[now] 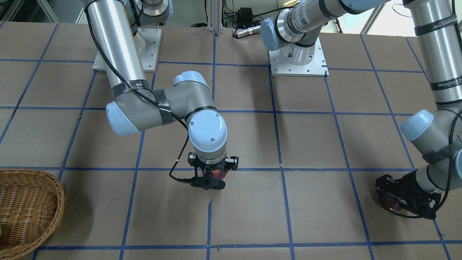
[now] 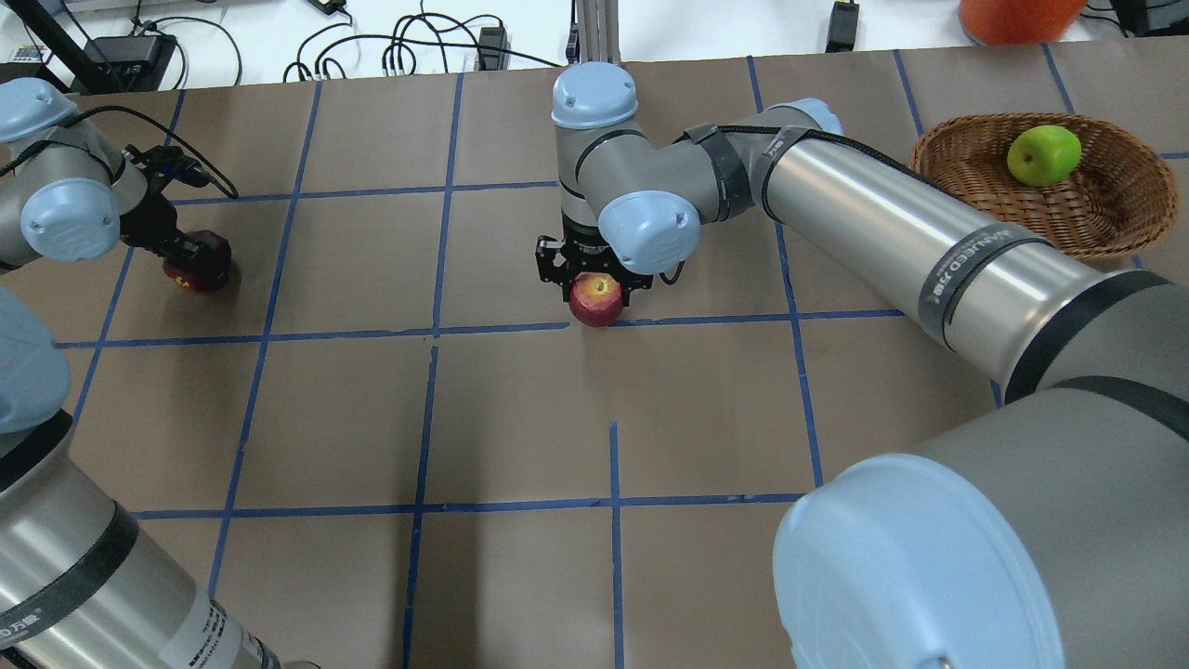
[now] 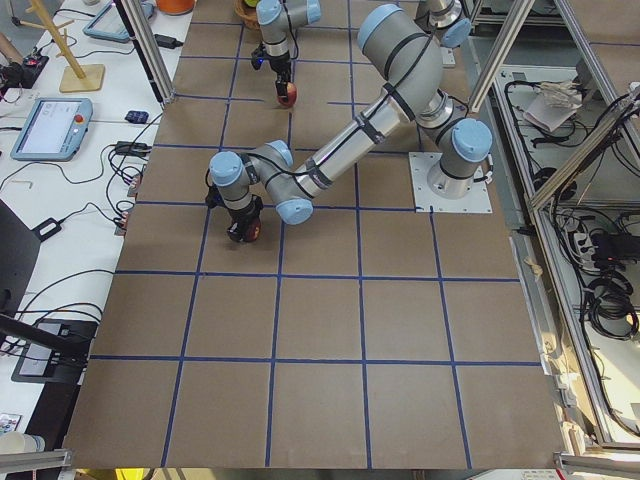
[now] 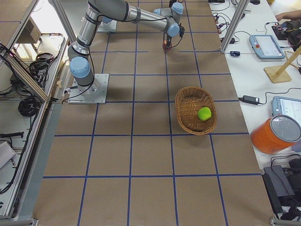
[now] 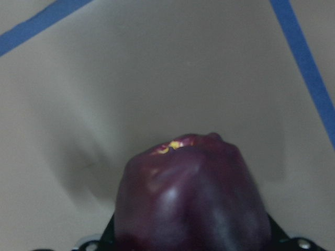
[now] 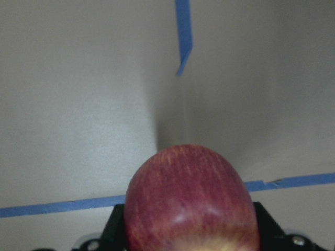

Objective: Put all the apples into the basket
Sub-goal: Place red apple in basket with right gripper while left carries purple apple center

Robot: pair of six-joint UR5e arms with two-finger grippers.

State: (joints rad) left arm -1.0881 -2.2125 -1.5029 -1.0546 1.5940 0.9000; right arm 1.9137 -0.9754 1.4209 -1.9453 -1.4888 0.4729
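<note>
The yellow-green apple [image 2: 1043,155] lies inside the wicker basket [image 2: 1119,218] at the far right; both also show in the exterior right view, the apple [image 4: 204,113] in the basket [image 4: 187,109]. My right gripper [image 2: 594,290] is shut on the red speckled apple [image 2: 595,299] near the table's middle, at or just above the surface. The red apple fills the bottom of the right wrist view [image 6: 191,201]. My left gripper [image 2: 190,253] is closing on the dark maroon apple [image 2: 200,263] at the far left. The left wrist view shows that apple with its yellow spot [image 5: 191,201].
The table is brown paper marked by a grid of blue tape [image 2: 432,330]. The basket [image 1: 30,209] sits at the table's edge on my right side. An orange container [image 4: 275,133] and tablets stand on the side bench beyond the table.
</note>
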